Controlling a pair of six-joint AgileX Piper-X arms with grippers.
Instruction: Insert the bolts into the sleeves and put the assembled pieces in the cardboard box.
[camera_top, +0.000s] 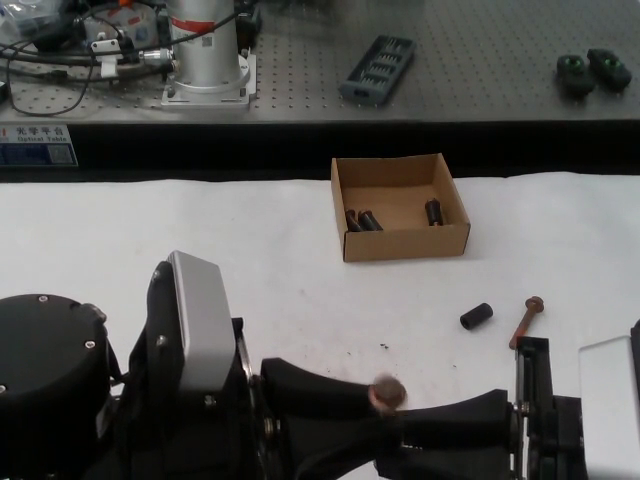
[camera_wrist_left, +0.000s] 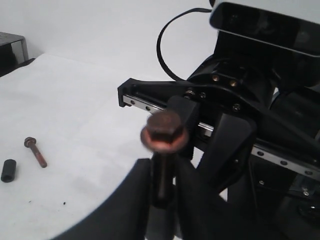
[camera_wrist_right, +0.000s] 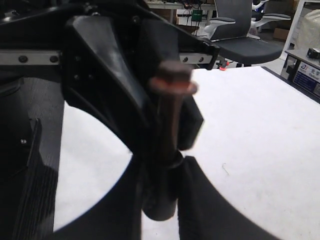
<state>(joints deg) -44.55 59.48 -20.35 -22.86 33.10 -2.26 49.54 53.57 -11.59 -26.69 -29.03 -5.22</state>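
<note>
Look at the bolt (camera_wrist_left: 164, 134): head all fuzz in the left wrist view, and its shaft drops out of sight between the left claw (camera_wrist_left: 161, 172) fingers. On the other side the sleeve (camera_wrist_right: 160, 202) is a dark smear wedged in the right claw (camera_wrist_right: 162, 167); how deep the bolt sits in it, can't tell. Dark pieces (camera_top: 364, 220) in the cardboard box (camera_top: 400, 245) by the worktop (camera_top: 250, 290)'s far edge: too small from up high to see whether bolts are inside.
</note>
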